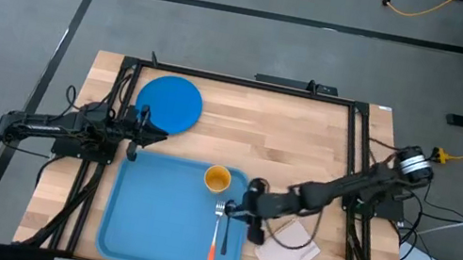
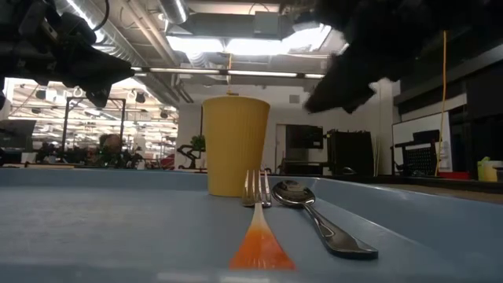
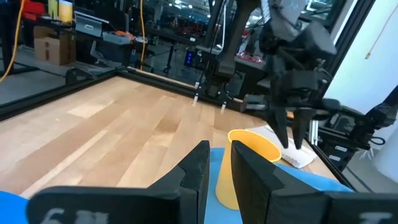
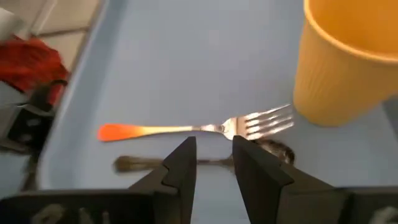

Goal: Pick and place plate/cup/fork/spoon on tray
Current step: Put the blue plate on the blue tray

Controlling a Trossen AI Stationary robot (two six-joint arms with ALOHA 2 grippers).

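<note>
Right gripper above tray, fingers nearly together, empty, over spoon lying beside fork. Cup on tray. Plate on surface; left gripper beside it, narrow gap. Next: slide under plate rim, lift level.

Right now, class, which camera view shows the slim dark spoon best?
The low view: the slim dark spoon lies on the light-blue tray beside the orange-handled fork. The right wrist view partly hides it; the high view barely shows it.
</note>
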